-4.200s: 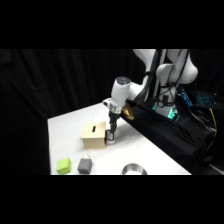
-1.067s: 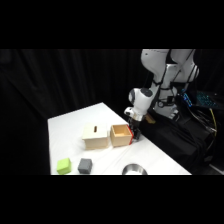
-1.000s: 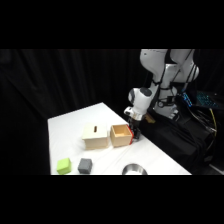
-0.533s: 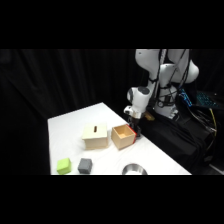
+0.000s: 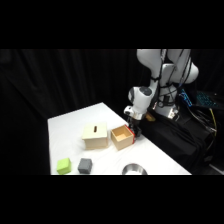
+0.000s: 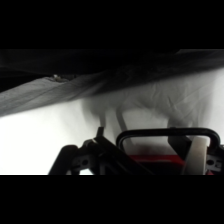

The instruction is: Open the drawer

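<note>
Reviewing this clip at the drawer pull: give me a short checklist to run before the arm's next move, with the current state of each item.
1. Drawer out of the wooden box: ok, it sits clear beside it.
2. End effector at the drawer's front: ok.
3. Black loop handle in wrist view: ok, close ahead.
4. Grip on handle: not yet, gripper open.
5. Green cube and grey cube away from the drawer: ok.
6. Metal bowl away from the drawer: ok, at the table's near edge.
</note>
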